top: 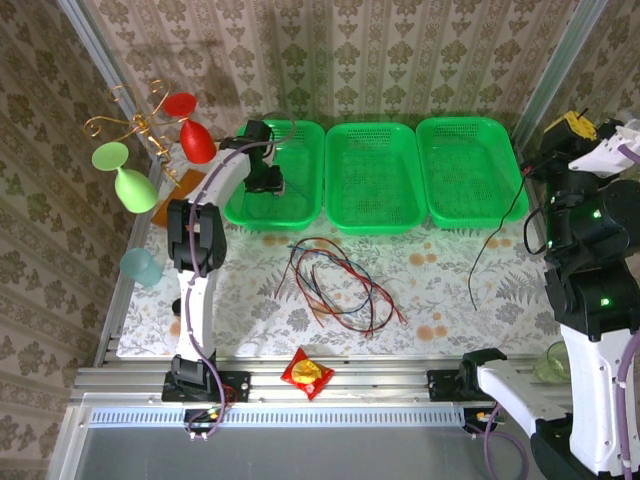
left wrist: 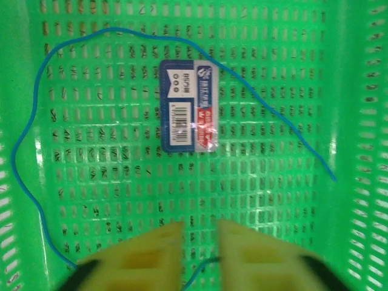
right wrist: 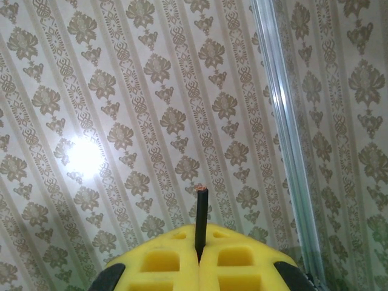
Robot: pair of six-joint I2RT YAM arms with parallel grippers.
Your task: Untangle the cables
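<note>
A loose tangle of red, blue, brown and black cables (top: pixel 335 285) lies on the patterned cloth in front of the baskets. My left gripper (top: pixel 266 182) reaches down into the left green basket (top: pixel 300 150). Seen from the left wrist, its jaws (left wrist: pixel 200 225) stand apart, open, and a blue cable (left wrist: pixel 273 113) loops over the basket floor (left wrist: pixel 303 60) with one end lying between the fingers. My right gripper (top: pixel 572 125) is raised at the far right. It is shut (right wrist: pixel 199 242) on a black cable (right wrist: pixel 201 212), which hangs down to the table (top: pixel 472 285).
Two more green baskets (top: pixel 372 175) (top: pixel 468 170) stand beside the left one. A gold rack with red and green plastic glasses (top: pixel 150 130) is at the back left. A pale blue cup (top: pixel 143 265) sits at the left edge, a snack packet (top: pixel 307 372) on the front rail.
</note>
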